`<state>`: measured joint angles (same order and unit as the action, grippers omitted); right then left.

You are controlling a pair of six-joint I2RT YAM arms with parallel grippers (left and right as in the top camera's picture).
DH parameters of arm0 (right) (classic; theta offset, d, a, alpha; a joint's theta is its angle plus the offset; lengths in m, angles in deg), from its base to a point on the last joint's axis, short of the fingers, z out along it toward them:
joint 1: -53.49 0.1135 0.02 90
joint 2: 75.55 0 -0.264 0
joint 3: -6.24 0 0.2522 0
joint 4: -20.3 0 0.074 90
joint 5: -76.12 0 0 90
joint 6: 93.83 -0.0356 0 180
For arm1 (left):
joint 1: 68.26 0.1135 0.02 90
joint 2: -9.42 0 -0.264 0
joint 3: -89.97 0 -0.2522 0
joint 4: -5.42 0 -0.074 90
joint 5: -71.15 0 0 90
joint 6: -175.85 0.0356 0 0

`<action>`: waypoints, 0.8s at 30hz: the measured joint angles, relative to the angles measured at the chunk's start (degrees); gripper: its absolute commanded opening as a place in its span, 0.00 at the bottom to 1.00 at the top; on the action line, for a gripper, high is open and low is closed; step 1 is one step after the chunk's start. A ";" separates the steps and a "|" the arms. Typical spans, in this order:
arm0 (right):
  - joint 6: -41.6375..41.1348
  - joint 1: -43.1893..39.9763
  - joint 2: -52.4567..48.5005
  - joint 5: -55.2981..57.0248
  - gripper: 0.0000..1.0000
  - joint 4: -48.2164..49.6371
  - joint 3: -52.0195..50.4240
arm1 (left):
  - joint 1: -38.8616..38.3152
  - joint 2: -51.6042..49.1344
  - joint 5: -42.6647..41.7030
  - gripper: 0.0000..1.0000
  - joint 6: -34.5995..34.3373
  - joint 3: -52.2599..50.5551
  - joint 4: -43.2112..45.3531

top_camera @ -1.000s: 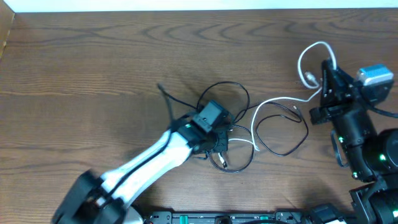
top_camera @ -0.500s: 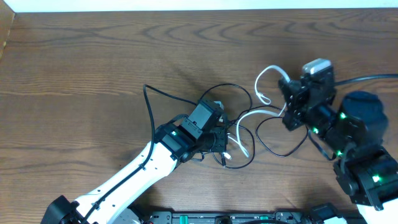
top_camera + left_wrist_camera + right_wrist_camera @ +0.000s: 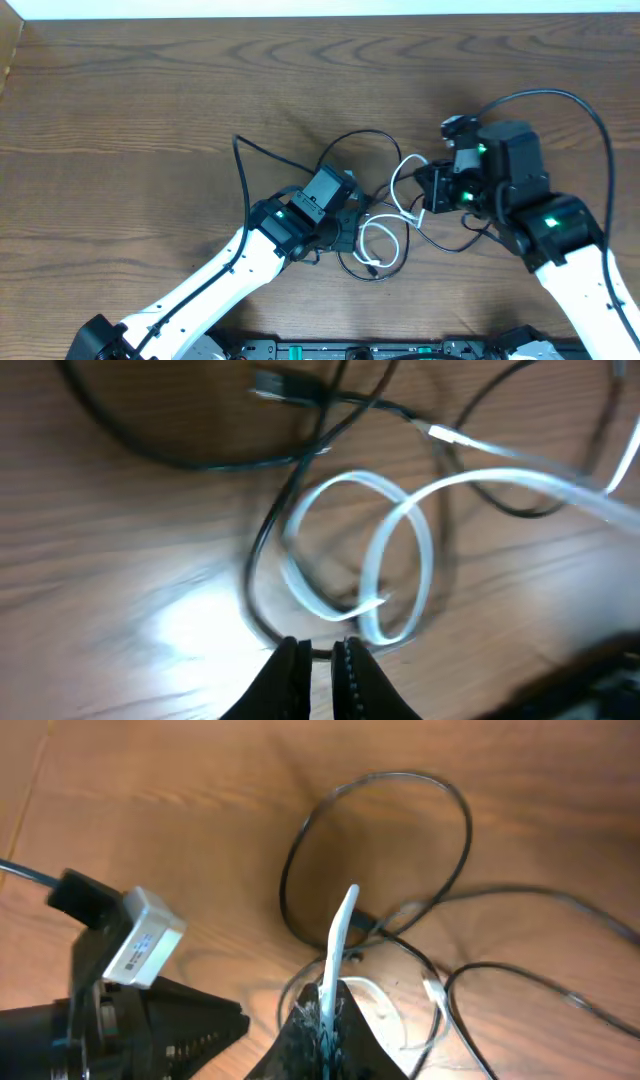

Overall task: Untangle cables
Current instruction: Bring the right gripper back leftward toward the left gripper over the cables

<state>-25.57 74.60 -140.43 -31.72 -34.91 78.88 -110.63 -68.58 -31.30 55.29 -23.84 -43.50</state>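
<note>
Thin black cables (image 3: pixel 368 137) lie tangled at the table's middle, with a white cable (image 3: pixel 378 241) looped through them. My left gripper (image 3: pixel 350 228) hovers above the table at the tangle's left side. In the left wrist view its jaws (image 3: pixel 321 654) stand a narrow gap apart, and a black cable (image 3: pixel 262 565) crosses just at the tips beside the white cable's coil (image 3: pixel 402 528). My right gripper (image 3: pixel 422 190) is shut on the white cable (image 3: pixel 340 930), which rises straight out of its jaws (image 3: pixel 328 1016). Black loops (image 3: pixel 380 782) lie beyond.
The wooden table (image 3: pixel 130 110) ends at a white strip along the far edge. A thick black arm wire (image 3: pixel 545 95) arcs over my right arm. The left wrist's camera box (image 3: pixel 142 935) sits close to my right gripper's left side.
My right arm has swung left toward the middle with the white cable, whose loop has coiled down beside the left gripper. The left jaws have parted slightly.
</note>
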 measured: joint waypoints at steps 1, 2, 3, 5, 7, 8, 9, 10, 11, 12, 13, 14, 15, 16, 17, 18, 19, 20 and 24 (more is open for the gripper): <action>-0.09 0.17 -0.35 -0.09 0.01 0.02 0.00 | 0.00 -0.02 0.83 0.16 0.24 0.00 -0.52; -0.33 0.57 -0.83 -0.20 0.01 0.13 0.00 | 0.00 -0.02 1.38 0.16 0.46 -0.02 -1.01; -0.46 0.81 -1.07 -0.24 0.01 0.28 0.00 | 0.00 -0.02 2.19 0.15 0.50 -0.04 -1.53; -0.66 1.27 -1.18 -0.26 0.01 0.63 0.00 | 0.00 -0.02 3.50 0.17 0.70 -0.17 -2.86; -0.74 1.77 -1.16 -0.37 0.01 1.03 0.00 | 0.00 -0.39 5.14 0.17 0.79 -0.39 -4.35; -0.85 2.10 -1.16 -0.37 0.01 1.22 0.00 | 0.00 -0.76 5.81 0.17 0.81 -0.46 -4.74; -0.87 2.27 -1.16 -0.42 0.01 1.36 0.00 | 0.00 -1.25 6.49 0.17 0.81 -0.46 -5.01; -0.90 2.54 -1.16 -0.44 0.01 1.51 0.00 | 0.00 -1.88 7.02 0.16 0.83 -0.48 -5.01; -0.90 2.84 -1.16 -0.44 0.01 1.70 0.00 | 0.00 -2.45 7.32 0.17 0.83 -0.48 -4.98; -0.90 3.06 -1.16 -0.44 0.01 1.90 0.00 | 0.00 -3.02 7.69 0.17 0.83 -0.48 -4.98; -0.90 3.28 -1.16 -0.44 0.01 2.10 0.00 | 0.00 -3.56 7.96 0.17 0.83 -0.48 -4.98; -0.90 3.45 -1.16 -0.44 0.01 2.45 0.00 | 0.00 -4.17 8.17 0.26 0.83 -0.48 -4.98; -0.90 3.50 -1.16 -0.50 0.01 2.89 0.00 | 0.00 -4.79 8.33 0.35 1.16 -0.50 -5.01; -0.90 3.52 -1.16 -0.57 0.01 3.45 0.00 | 0.00 -5.60 8.39 0.47 0.94 -0.50 -5.05; -0.90 3.52 -1.16 -0.59 0.01 3.91 0.00 | 0.00 -6.10 8.39 0.53 1.16 -0.50 -5.18; -0.90 3.52 -1.16 -0.59 0.01 4.46 0.00 | 0.02 -6.67 8.31 0.59 0.92 -0.50 -5.33; -0.90 3.52 -1.09 -0.59 0.01 4.79 0.00 | 0.09 -7.15 8.13 0.62 0.79 -0.50 -5.46; -0.90 3.52 -1.05 -0.61 0.01 4.96 0.00 | 0.24 -7.54 7.69 0.66 0.74 -0.52 -5.60; -0.90 3.54 -0.98 -0.59 0.01 5.05 0.00 | 1.70 -8.00 4.37 0.68 0.90 -0.55 -6.08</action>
<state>-26.46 78.14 -141.42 -32.31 -29.87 78.88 -108.93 -76.58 -26.92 56.18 -24.39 -49.57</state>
